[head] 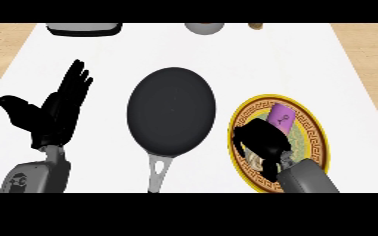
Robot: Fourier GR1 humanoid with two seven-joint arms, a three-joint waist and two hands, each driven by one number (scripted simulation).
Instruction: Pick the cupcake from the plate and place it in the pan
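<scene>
Curling right hand round cupcake

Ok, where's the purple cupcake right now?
In the head view, the purple cupcake sits at right on the gold-rimmed plate, beside the right hand, right of the black pan.

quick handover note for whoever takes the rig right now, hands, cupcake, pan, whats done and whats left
Right robot hand: over the gold-rimmed plate, fingers curled beside the cupcake; whether it already grips the cupcake cannot be told.
Left robot hand: open, fingers up, resting at the left edge.
Cupcake: purple wrapper, still on the plate, right of the pan.
Pan: dark, mid-counter, handle toward the robot, nothing in it.
Done: right robot hand is at the cupcake.
Left: secure the grasp, lift, carry left, set the cupcake in the pan.
</scene>
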